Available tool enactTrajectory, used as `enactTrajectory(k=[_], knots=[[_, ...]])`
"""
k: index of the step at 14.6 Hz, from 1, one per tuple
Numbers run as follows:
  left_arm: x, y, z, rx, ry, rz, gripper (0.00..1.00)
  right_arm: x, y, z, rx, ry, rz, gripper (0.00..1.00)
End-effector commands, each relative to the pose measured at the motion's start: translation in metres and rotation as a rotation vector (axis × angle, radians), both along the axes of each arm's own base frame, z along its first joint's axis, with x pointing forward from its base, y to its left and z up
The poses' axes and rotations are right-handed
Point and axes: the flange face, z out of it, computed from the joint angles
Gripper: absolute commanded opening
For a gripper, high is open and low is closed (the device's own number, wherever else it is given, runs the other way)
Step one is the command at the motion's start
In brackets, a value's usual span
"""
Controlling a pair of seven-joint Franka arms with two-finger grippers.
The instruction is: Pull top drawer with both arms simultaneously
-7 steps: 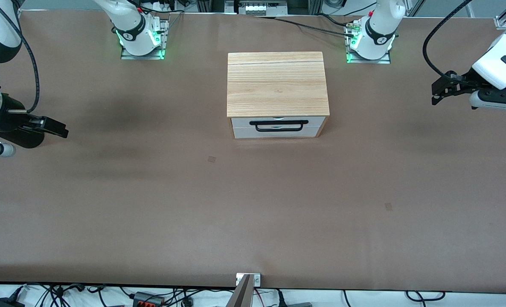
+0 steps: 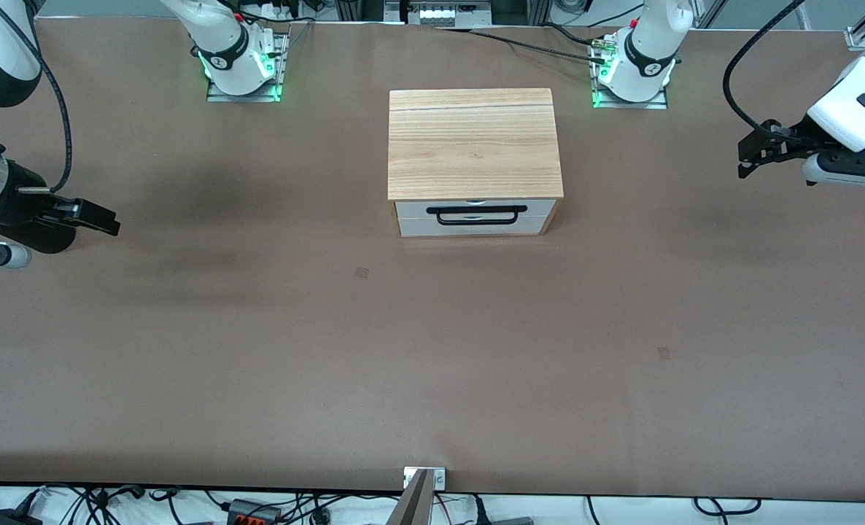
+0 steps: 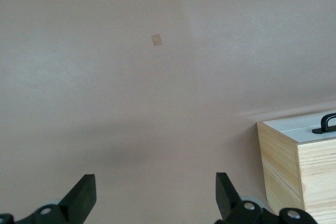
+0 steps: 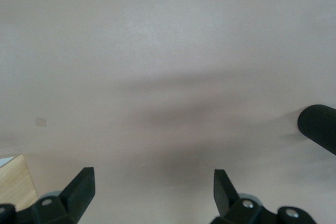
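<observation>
A small light-wood cabinet (image 2: 474,142) stands mid-table. Its top drawer (image 2: 475,210) is closed, with a white front and a long black bar handle (image 2: 475,213). My left gripper (image 2: 750,154) is open and empty, up in the air over the table at the left arm's end, well apart from the cabinet. In the left wrist view the gripper (image 3: 156,195) is open over bare table, with a corner of the cabinet (image 3: 299,163) in sight. My right gripper (image 2: 104,219) is open and empty over the right arm's end. In the right wrist view it (image 4: 154,190) shows mostly bare table, with a corner of the cabinet in sight.
The arms' bases (image 2: 239,62) (image 2: 633,69) stand along the table's edge farthest from the front camera. The lower white-fronted drawer (image 2: 475,227) sits beneath the top one. Small tape marks (image 2: 362,272) (image 2: 664,353) lie on the brown table. A thick black round-ended cylinder juts into the right wrist view.
Both grippers have hardly moved. The drawer has not moved.
</observation>
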Motion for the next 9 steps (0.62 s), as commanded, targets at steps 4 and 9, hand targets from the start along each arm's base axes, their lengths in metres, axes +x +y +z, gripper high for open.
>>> enactTrajectory(k=[4, 9], knots=[[0.006, -0.010, -0.019, 0.013, 0.177, -0.002, 1.00, 0.002, 0.006, -0.015, 0.003, 0.021, -0.009, 1.00], [0.007, -0.029, -0.046, -0.151, 0.315, -0.049, 1.00, 0.010, 0.026, -0.043, 0.069, 0.072, -0.005, 1.00]])
